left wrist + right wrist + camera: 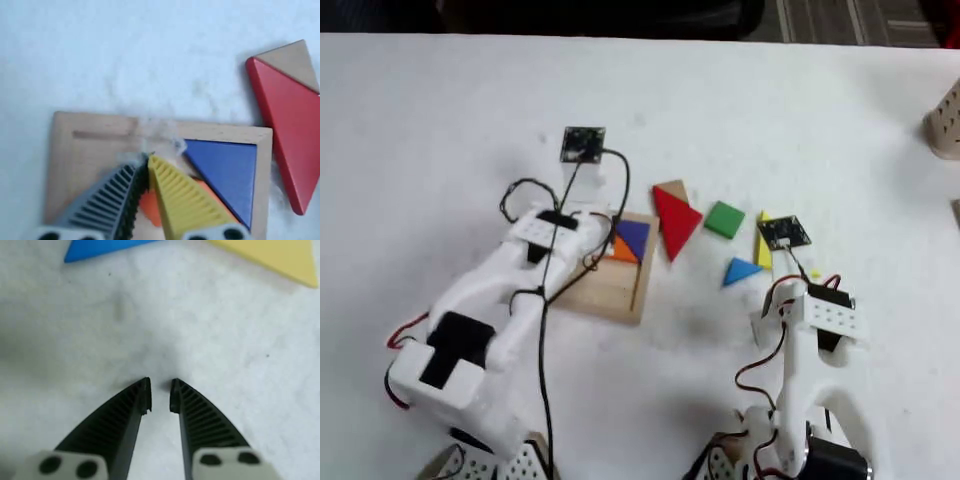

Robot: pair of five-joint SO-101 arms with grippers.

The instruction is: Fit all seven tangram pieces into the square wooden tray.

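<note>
Your left hand (148, 159) is pinched shut on nothing over the tray (90, 127), seemingly seating the orange piece (149, 209) beside the blue triangle (225, 165), your right hand (160, 390) hangs barely parted and empty above the counter (75, 315), and next you'll want the red triangle (285, 125) brought in.

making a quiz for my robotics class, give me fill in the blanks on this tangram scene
1. In the wooden tray, beside the blue triangle, lies an ___ piece.
2. The square piece on the table is ___.
3. The tan triangle touches the ___ triangle.
4. The left gripper hangs over the ___.
Missing: orange; green; red; tray
</note>
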